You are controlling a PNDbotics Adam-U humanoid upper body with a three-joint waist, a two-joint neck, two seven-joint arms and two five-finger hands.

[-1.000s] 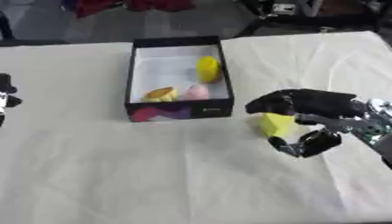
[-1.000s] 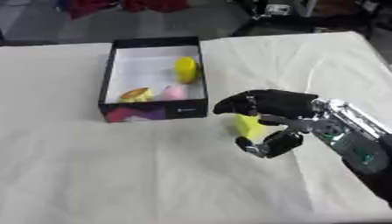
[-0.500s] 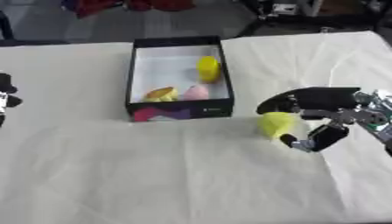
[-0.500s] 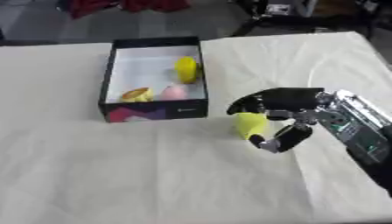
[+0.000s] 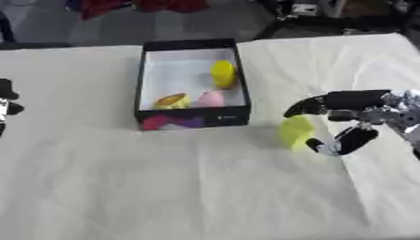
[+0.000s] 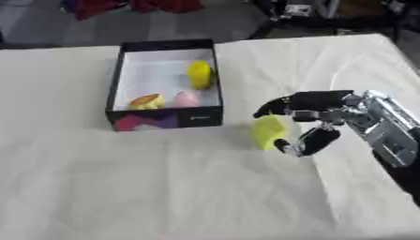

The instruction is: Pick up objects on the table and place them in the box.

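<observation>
the white tablecloth is bare at the near edge. a little farther in, on the right side, the right hand is partly round a yellow-green block. the fingers curl over its top and the thumb hooks in under its right side, but the hand is open, not closed on the block. i cannot tell if the block is off the cloth or just touching it. it sits just right of the box, near the box's front corner.

the block looks small and light. it looks smooth, so it may slip. i think the best hold is on its two flat sides, with the thumb on one and the fingers on the other. i cannot tell if it is soft or hard.

at the far left edge a bit of the left hand shows. i cannot tell how its fingers are.

farther back is the black box, white inside. in it, near the front wall, lie an orange and yellow thing and a pink thing. behind them a yellow thing stands by the right wall. there is room left in the middle and at the back of the box.
</observation>
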